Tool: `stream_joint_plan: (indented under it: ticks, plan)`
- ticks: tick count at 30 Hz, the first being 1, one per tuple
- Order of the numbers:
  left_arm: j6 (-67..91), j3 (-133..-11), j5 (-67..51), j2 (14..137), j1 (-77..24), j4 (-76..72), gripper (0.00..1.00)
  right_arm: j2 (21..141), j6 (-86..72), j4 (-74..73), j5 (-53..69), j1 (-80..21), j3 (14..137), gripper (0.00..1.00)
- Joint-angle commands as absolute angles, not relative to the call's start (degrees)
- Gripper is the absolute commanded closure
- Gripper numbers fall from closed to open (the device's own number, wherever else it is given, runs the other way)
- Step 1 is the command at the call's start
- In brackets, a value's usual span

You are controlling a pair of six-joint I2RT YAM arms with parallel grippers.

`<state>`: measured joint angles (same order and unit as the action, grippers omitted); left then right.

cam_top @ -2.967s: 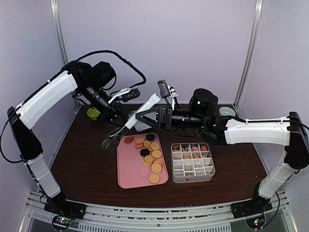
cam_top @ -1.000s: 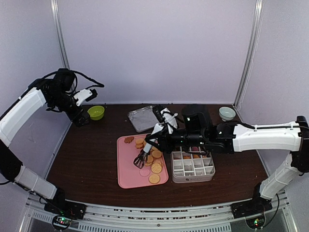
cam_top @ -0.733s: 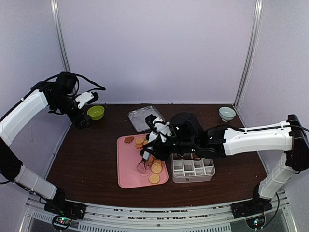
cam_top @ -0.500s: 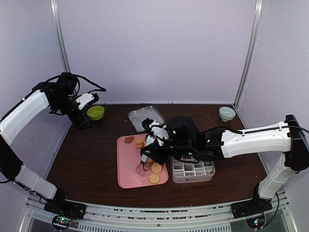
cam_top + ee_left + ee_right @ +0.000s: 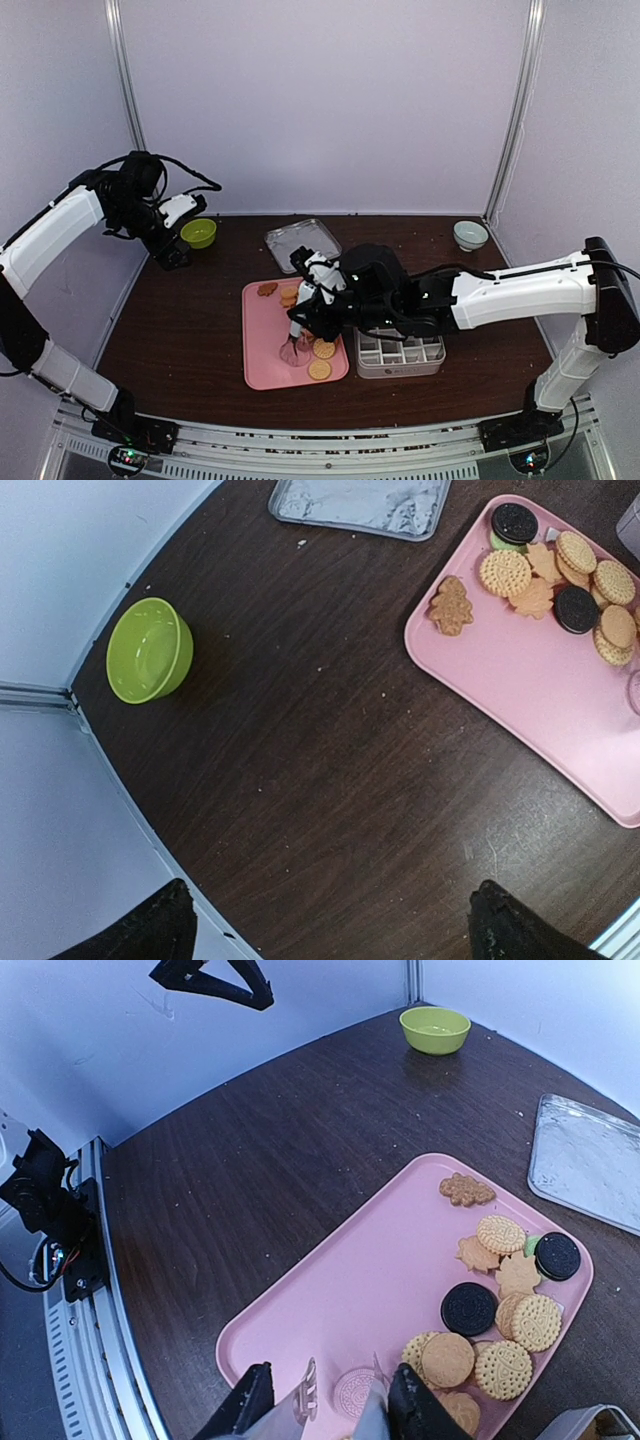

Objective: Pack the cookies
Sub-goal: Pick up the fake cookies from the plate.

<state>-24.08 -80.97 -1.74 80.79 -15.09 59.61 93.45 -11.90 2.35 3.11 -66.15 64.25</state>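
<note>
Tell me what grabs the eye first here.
The pink tray sits mid-table, with cookies spread along its right side. The right hand reaches over it gripping metal tongs, whose tips sit either side of a pink cookie near the tray's front. The left hand hangs open at far left, by the green bowl.

Table point(image 5: 330, 810) dark matt wood grain; tray point(image 5: 520, 710) smooth pink plastic; bowl point(image 5: 150, 645) glossy grn; pan point(image 5: 360, 500) dull metal; cookies point(image 5: 505, 572) matt.
</note>
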Motion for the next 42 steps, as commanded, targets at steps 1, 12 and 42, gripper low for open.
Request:
stream_joint_plan:
  ticks: [1,12,42]
  plan:
    - [-24.3,-82.1,-3.0,81.5,-15.1,59.0,0.02,94.0,-11.2,5.2,1.0,-66.8,64.6,0.6]
    - [-24.5,-82.6,-3.8,81.3,-15.1,59.4,0.02,95.0,-9.0,4.0,-2.8,-67.6,65.4,0.59]
    - [-24.7,-81.8,-3.7,81.4,-15.1,59.4,0.02,88.9,-8.8,3.4,-6.2,-67.6,69.2,0.75]
